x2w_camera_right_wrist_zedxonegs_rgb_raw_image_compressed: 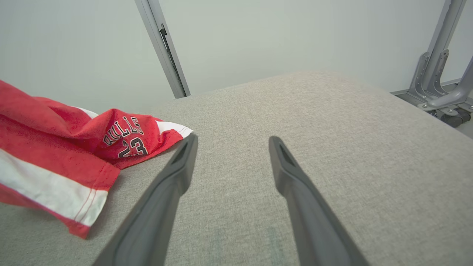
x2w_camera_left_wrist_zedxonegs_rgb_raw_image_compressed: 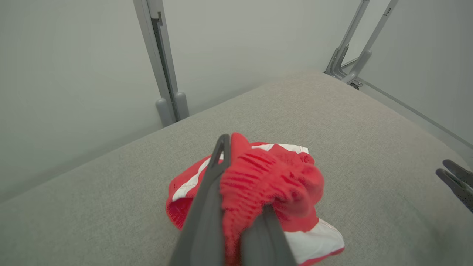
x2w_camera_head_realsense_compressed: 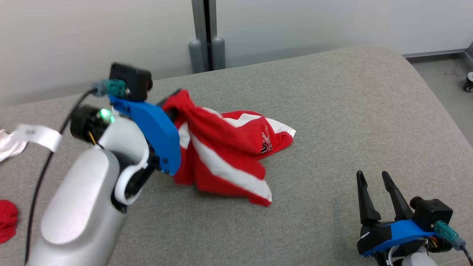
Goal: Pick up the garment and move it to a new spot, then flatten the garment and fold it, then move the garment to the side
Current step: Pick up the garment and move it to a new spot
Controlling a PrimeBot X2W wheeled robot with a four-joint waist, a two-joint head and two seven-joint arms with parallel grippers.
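The garment [x2w_camera_head_realsense_compressed: 225, 147] is a red piece of clothing with white stripes and a printed number, half lifted off the grey table [x2w_camera_head_realsense_compressed: 332, 111]. My left gripper [x2w_camera_head_realsense_compressed: 173, 99] is shut on its upper bunched edge, holding that end above the table while the rest trails down to the right. The left wrist view shows the ribbed red garment [x2w_camera_left_wrist_zedxonegs_rgb_raw_image_compressed: 266, 177] pinched between the fingers [x2w_camera_left_wrist_zedxonegs_rgb_raw_image_compressed: 207, 207]. My right gripper [x2w_camera_head_realsense_compressed: 373, 179] stands open near the table's front right, apart from the cloth. In the right wrist view the garment [x2w_camera_right_wrist_zedxonegs_rgb_raw_image_compressed: 74, 147] lies left of the open fingers [x2w_camera_right_wrist_zedxonegs_rgb_raw_image_compressed: 173, 177].
A white cloth with a label [x2w_camera_head_realsense_compressed: 22, 138] and a red cloth [x2w_camera_head_realsense_compressed: 7, 220] lie at the table's left edge. A grey post [x2w_camera_head_realsense_compressed: 205, 35] stands behind the table against the wall. Bare floor and a caster [x2w_camera_head_realsense_compressed: 468, 83] show at the far right.
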